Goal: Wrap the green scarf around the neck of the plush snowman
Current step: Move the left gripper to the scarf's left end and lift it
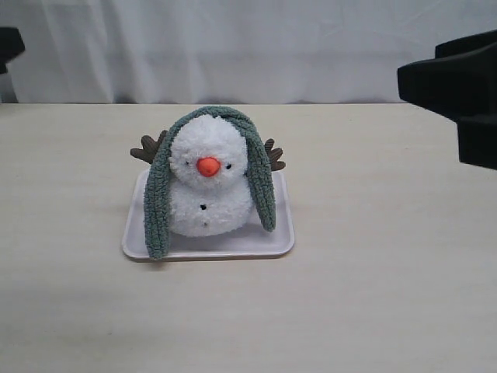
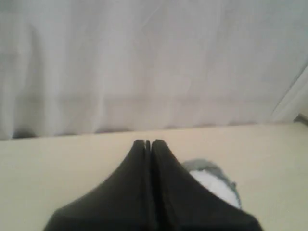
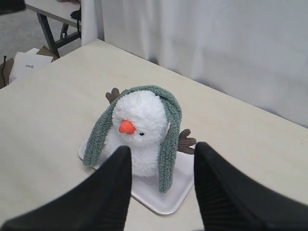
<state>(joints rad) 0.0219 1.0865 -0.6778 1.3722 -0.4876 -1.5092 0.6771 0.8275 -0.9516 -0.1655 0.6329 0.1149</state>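
Observation:
The plush snowman (image 1: 206,194) sits upright on a white tray (image 1: 268,241), orange nose facing front. The green scarf (image 1: 158,202) is draped over the top of its head, both ends hanging down its sides onto the tray. In the right wrist view the snowman (image 3: 139,122) and scarf (image 3: 169,144) lie beyond my right gripper (image 3: 161,153), which stands open and empty, raised at the right of the exterior view (image 1: 466,97). My left gripper (image 2: 148,142) is shut with nothing in it; the snowman's head (image 2: 211,185) and scarf edge (image 2: 202,166) peek out past one finger.
The beige table (image 1: 388,272) runs to a white curtain (image 1: 248,47) at the back. In the right wrist view a second table (image 3: 53,12) and a cardboard box (image 3: 26,62) stand beyond the table's far corner.

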